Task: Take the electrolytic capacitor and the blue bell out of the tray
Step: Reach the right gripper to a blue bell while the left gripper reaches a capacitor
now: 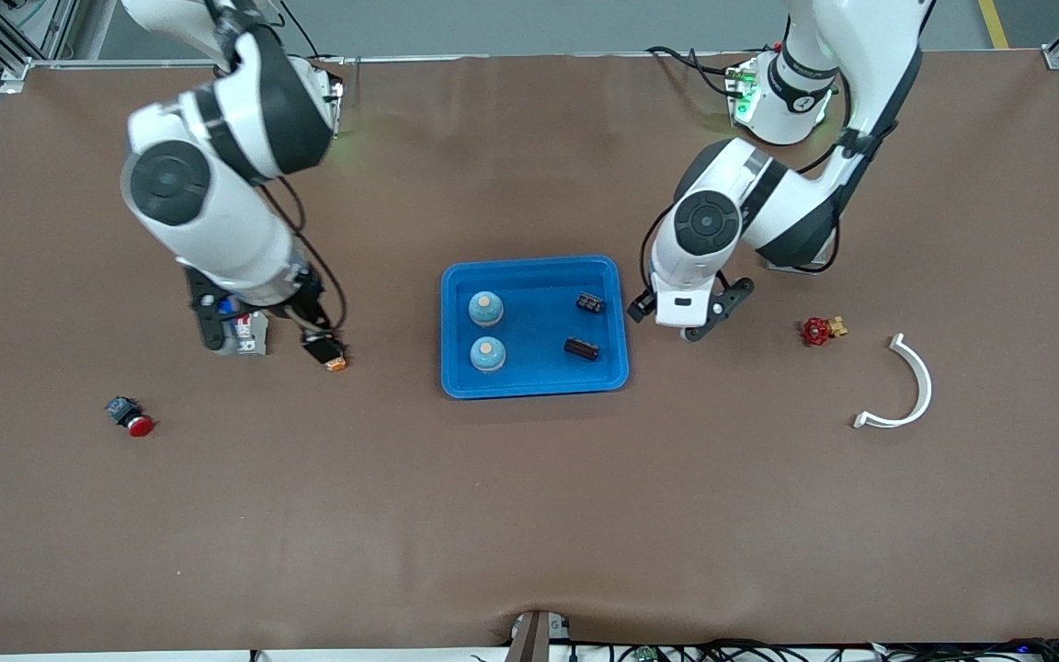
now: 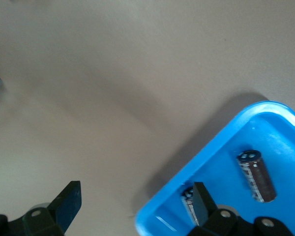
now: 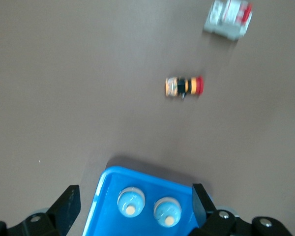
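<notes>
A blue tray (image 1: pixel 529 263) sits mid-table. In it stand two pale blue bells (image 1: pixel 485 309) (image 1: pixel 487 353) and lie two black capacitors (image 1: pixel 590 302) (image 1: pixel 582 348). My left gripper (image 1: pixel 697 324) is open and empty, over the table just beside the tray's edge toward the left arm's end. The left wrist view shows my left gripper (image 2: pixel 136 196), the tray corner (image 2: pixel 221 147), one capacitor (image 2: pixel 255 176) and another (image 2: pixel 188 204) partly hidden by a finger. My right gripper (image 1: pixel 258 322) is open and empty, beside the tray toward the right arm's end. The right wrist view shows my right gripper (image 3: pixel 135 199), the tray (image 3: pixel 105 184) and both bells (image 3: pixel 131 202) (image 3: pixel 166 211).
An orange and black part (image 1: pixel 331 353) and a white and red part (image 1: pixel 249 333) lie under the right arm. A red push button (image 1: pixel 131 418) lies nearer the front camera. A red valve (image 1: pixel 819 329) and a white curved piece (image 1: pixel 906 386) lie toward the left arm's end.
</notes>
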